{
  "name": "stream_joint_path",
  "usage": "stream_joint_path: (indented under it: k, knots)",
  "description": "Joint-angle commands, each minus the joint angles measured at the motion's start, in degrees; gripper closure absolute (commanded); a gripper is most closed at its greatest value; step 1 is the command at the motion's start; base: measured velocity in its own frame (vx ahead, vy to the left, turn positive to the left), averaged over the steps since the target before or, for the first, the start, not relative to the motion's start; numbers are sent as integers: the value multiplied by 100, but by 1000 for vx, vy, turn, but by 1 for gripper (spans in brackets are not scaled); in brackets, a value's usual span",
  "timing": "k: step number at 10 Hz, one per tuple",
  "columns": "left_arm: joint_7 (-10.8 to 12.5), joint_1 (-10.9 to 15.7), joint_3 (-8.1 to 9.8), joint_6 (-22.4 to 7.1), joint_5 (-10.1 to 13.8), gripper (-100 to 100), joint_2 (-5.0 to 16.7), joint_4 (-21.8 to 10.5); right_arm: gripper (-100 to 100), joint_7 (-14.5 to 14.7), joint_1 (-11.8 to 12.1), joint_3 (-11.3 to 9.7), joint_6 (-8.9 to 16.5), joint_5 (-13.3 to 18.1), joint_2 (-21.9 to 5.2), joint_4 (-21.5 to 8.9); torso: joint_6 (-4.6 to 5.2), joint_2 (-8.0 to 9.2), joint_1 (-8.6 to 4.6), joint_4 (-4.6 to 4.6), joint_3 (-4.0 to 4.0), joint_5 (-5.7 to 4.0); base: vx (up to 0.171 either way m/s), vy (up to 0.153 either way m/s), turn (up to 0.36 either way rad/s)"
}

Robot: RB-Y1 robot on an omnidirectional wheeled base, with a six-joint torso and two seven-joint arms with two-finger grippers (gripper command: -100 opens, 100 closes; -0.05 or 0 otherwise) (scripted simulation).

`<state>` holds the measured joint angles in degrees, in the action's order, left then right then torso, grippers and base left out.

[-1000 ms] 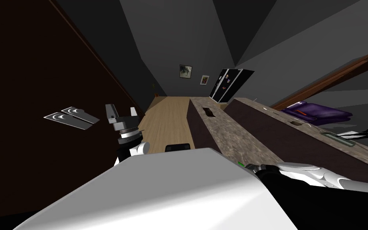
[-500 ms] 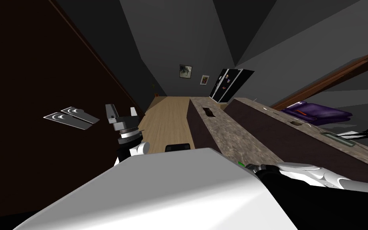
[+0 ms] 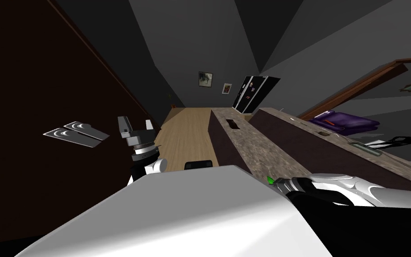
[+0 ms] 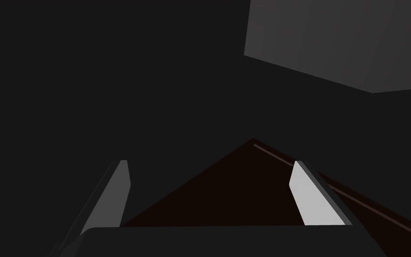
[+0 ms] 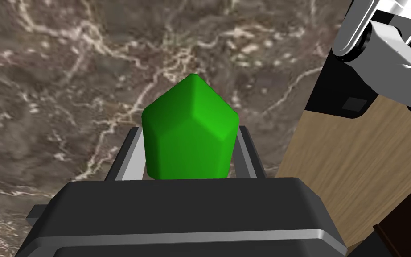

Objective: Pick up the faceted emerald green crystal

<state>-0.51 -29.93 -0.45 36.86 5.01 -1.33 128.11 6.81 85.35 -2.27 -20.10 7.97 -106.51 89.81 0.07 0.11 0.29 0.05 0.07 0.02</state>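
A faceted bright green crystal (image 5: 189, 134) sits between the fingers of my right gripper (image 5: 187, 131), which is shut on its sides. It hangs over a brown veined marble countertop (image 5: 66, 67). In the head view the crystal (image 3: 270, 180) shows as a small green tip ahead of the right gripper (image 3: 276, 182), at the near end of the countertop (image 3: 262, 151). My left gripper (image 3: 136, 123) is raised beside a dark brown panel, and its fingers (image 4: 305, 196) stand open with nothing between them.
A wooden floor (image 3: 187, 134) runs between the dark brown panel (image 3: 44, 89), which bears two silver handles (image 3: 75, 132), and the long counter. A second, higher counter (image 3: 334, 147) lies to the right. A black fridge (image 3: 253, 93) stands at the far end.
The right arm has lifted a little with the crystal, which shows larger at the chest's edge. The head view has shifted slightly. The left arm has not moved.
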Motion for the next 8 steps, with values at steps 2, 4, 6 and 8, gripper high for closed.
stream_joint_path:
  k: [2,4,6,8]
  knots:
    - [0,0,0,0,0,0,0,0,100,-154,-323,-320,-121,164,-4,-133,1,0,-8,-1,0,-2,-13,21,-1]
    - [0,0,0,0,0,0,1,0,100,-196,-416,-262,-329,115,-141,-322,-1,-7,-23,0,-3,-6,-4,12,-30]
    - [0,0,0,0,0,0,0,0,100,-196,-285,-234,-329,115,-141,-322,0,-4,-11,-1,-2,-3,-13,28,-14]
    - [0,0,0,0,0,0,0,0,0,-187,-329,-255,-310,114,-139,-303,0,-6,-19,-2,-3,-5,-2,4,0]
